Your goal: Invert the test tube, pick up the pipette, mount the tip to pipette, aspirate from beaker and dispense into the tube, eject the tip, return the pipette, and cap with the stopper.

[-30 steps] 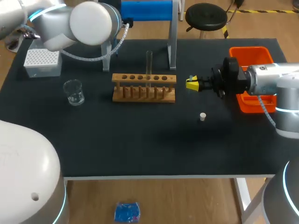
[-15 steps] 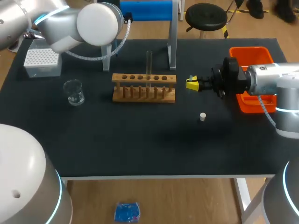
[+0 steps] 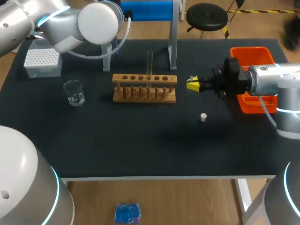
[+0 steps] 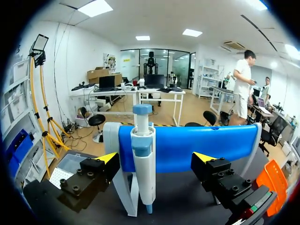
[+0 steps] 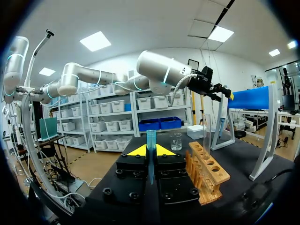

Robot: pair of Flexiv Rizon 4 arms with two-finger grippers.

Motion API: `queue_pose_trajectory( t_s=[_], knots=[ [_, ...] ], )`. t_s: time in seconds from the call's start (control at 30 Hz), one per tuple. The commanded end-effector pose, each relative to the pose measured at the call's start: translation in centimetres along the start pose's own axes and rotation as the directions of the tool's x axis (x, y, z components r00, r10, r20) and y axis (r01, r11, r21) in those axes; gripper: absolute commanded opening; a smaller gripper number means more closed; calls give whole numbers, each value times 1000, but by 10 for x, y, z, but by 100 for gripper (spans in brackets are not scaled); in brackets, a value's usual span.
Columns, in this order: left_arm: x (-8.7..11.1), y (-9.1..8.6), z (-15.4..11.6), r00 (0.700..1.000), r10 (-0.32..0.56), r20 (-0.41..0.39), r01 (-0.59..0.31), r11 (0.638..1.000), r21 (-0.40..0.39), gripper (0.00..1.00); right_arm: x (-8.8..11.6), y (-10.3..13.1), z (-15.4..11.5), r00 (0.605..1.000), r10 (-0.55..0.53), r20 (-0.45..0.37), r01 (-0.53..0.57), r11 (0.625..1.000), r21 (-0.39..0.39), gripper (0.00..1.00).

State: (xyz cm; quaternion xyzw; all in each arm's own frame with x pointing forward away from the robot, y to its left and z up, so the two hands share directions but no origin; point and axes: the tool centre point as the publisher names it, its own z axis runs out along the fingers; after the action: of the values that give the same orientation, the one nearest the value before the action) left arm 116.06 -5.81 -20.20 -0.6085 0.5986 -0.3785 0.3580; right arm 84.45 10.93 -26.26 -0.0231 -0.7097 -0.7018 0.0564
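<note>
The left end effector (image 4: 156,159) hangs at the back of the counter (image 3: 140,140). Its fingers are spread wide, one on each side of the pipette (image 4: 143,154), and neither touches it. The pipette hangs upright in its blue holder (image 4: 187,145). The right end effector (image 5: 151,151) is pinched narrow on what looks like a blue tip (image 5: 151,138), held just beside the right end of the wooden rack (image 3: 144,87). The test tube (image 3: 149,65) stands upright in the rack. The beaker (image 3: 74,92) sits to the rack's left, near the tip box (image 3: 43,62). The stopper (image 3: 203,117) lies on the counter near the right end effector, and the orange tray (image 3: 251,48) is further right.
</note>
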Motion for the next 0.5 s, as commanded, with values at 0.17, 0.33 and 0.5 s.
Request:
queue_pose_trajectory(
  t_s=[0.17,0.33,0.5],
  knots=[
    [1,-1,7,1000,0,-12,0,1000,7,100,0,0,0,1000,-1,2,1,1000,1,0],
    [2,0,8,1000,0,-15,0,1000,10,100,0,0,0,1000,-1,2,1,1000,1,0],
    [2,1,9,1000,1,-12,-1,1000,9,50,0,0,0,1000,-1,2,1,1000,1,0]
  ],
)
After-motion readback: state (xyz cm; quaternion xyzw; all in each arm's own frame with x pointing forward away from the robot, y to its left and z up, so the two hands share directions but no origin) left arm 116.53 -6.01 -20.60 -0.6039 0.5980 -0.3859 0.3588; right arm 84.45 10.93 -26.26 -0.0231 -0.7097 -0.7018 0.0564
